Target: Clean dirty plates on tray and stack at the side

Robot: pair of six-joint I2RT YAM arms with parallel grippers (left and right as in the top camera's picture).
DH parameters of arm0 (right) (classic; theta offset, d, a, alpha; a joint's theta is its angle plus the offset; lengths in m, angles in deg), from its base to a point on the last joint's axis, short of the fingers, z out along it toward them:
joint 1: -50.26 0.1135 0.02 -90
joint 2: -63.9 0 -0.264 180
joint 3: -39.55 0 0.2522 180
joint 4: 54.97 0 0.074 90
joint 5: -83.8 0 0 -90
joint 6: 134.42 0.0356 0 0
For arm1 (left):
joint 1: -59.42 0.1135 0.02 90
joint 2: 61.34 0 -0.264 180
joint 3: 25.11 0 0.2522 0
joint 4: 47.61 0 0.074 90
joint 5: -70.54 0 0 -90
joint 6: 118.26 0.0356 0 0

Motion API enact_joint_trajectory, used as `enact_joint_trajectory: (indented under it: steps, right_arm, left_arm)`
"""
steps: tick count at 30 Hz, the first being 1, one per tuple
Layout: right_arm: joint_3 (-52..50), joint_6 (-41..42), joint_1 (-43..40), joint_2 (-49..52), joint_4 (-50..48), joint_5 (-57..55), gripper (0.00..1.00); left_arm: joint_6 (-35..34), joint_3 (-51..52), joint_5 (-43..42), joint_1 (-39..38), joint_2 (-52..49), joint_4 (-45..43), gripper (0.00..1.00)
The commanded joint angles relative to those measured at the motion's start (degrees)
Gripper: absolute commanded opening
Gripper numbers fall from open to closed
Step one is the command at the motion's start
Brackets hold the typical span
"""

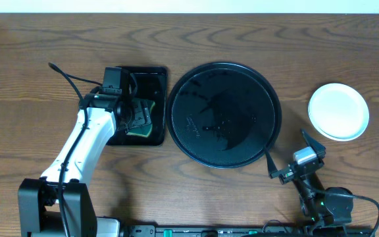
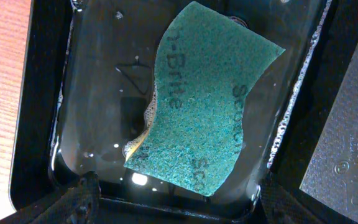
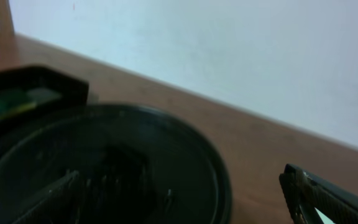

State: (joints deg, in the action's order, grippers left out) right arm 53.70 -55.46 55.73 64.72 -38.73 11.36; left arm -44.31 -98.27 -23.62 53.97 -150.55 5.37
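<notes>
Round tray [image 1: 224, 115]: glossy black. Rectangular tray [image 1: 158, 74]: black. Sponge [image 2: 210, 106]: green scouring face with darker green printed lettering, yellow layer at the lower edge. Plates [image 1: 338, 111]: pale, near white. Table [image 1: 45, 52]: brown wood grain.

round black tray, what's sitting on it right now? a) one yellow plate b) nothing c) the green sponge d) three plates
B: the round tray is bare, a pale plate sits on the table to its right, and the green sponge lies in the rectangular tray.
</notes>
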Motion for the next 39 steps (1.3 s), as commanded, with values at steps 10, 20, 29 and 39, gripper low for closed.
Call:
enact_joint_trajectory:
  steps: [10,20,29,39]
  right_arm:
    - [-0.1,-0.6,-0.2,-0.2,0.3,0.5,0.99]
    - [-0.1,-0.6,-0.2,-0.2,0.3,0.5,0.99]
    - [-0.1,-0.6,-0.2,-0.2,0.3,0.5,0.99]
    - [-0.1,-0.6,-0.2,-0.2,0.3,0.5,0.99]
  left_arm:
    - [0.4,-1.1,0.1,-0.1,0.2,0.2,0.84]
    - [0.4,0.3,0.7,-1.1,4.3,0.4,0.84]
    - [0.4,4.9,0.7,-2.9,27.5,1.1,0.84]
    - [2.4,15.6,2.0,2.0,53.2,-7.6,0.84]
